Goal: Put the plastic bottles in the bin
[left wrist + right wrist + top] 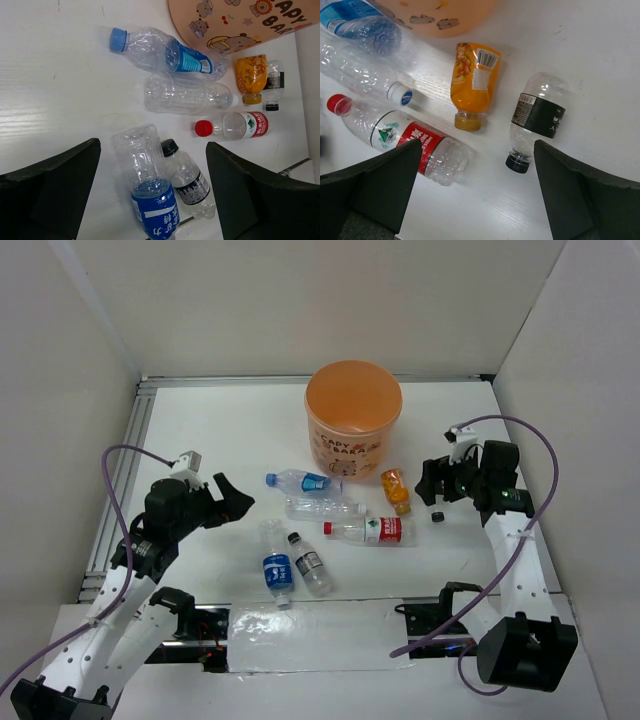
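Note:
The orange bin (353, 425) stands upright at the back middle of the table; its printed side shows in the left wrist view (240, 25). Seven bottles lie in front of it: a blue-capped one (300, 481), an unlabelled clear one (322, 507), a red-labelled one (372, 531), an orange one (396, 490), a blue-labelled one (276, 568), a dark-labelled one (311, 564), and a black-labelled one (536, 120) mostly hidden under my right gripper in the top view. My left gripper (228, 500) is open and empty above the blue-labelled bottle (150, 200). My right gripper (432, 485) is open and empty.
White walls close in the table on the left, back and right. A metal rail (125, 470) runs along the left edge. A clear plastic sheet (310, 635) lies at the near edge between the arm bases.

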### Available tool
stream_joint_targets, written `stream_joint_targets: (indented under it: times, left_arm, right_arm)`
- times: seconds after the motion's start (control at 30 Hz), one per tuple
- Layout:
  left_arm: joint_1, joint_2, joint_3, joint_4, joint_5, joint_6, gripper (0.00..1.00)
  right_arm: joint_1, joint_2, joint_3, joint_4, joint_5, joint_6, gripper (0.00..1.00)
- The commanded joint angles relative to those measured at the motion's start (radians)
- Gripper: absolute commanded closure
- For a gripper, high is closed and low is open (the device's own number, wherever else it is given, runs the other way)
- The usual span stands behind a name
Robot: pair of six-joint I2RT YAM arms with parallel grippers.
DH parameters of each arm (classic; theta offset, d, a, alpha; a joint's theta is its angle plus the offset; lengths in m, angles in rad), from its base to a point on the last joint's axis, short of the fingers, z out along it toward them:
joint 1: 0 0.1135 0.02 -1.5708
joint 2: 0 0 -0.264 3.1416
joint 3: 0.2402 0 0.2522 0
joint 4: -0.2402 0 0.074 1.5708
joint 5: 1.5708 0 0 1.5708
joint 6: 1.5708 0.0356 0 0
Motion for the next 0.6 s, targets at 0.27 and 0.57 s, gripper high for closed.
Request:
stream_joint_targets:
  times: [0.27, 0.57]
  left_arm:
    - [-0.001, -0.008, 0.019, 0.057, 0.023, 0.012, 0.01]
    - [-0.001, 0.036, 0.037, 0.006, 0.063, 0.012, 0.37]
  right_arm:
    - [0.006, -0.069, -0.019, 0.03, -0.082, -0.105, 0.0]
    - [0.188, 0.064, 0.072, -0.251, -0.251, -0.496, 0.17]
